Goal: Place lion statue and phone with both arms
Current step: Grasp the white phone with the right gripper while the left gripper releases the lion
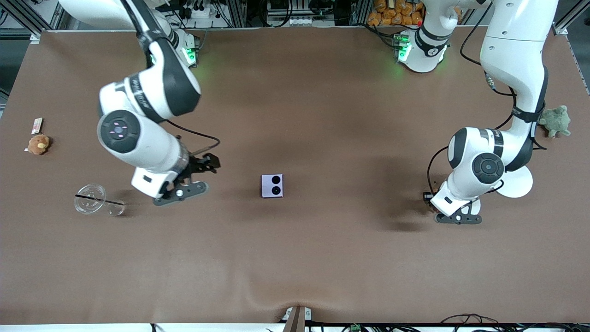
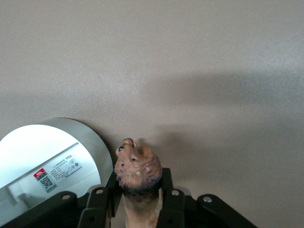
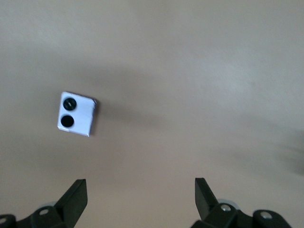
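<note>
The right claw [image 3: 140, 199] hangs released, its two fingers spread wide with nothing between them, over bare desk [image 1: 322, 258] toward the right arm's end. The phone [image 1: 272, 186] lies flat on the desk near the middle, face with the two black circles up, and it lies from this claw toward the left arm's end of the desk. In the right wrist view the phone [image 3: 76, 114] sits well ahead of the fingers and off to one side of the line between them (not under the claw at all). That offset is the relation the coming move turns on: by my judgement the right arm must travel toward the middle and centre itself over the phone before going down. The phone is nearly square, so its long axis gives little to line up on, though its edges are slightly turned against the line across the fingers.

The left claw [image 2: 137, 190], toward the left arm's end of the desk, is clenched on the lion statue [image 2: 137, 173], whose maned head sticks out past the fingertips. The right arm is clearly the nearer one to the phone.

A clear cup [image 1: 92, 199] lies beside the right arm.
</note>
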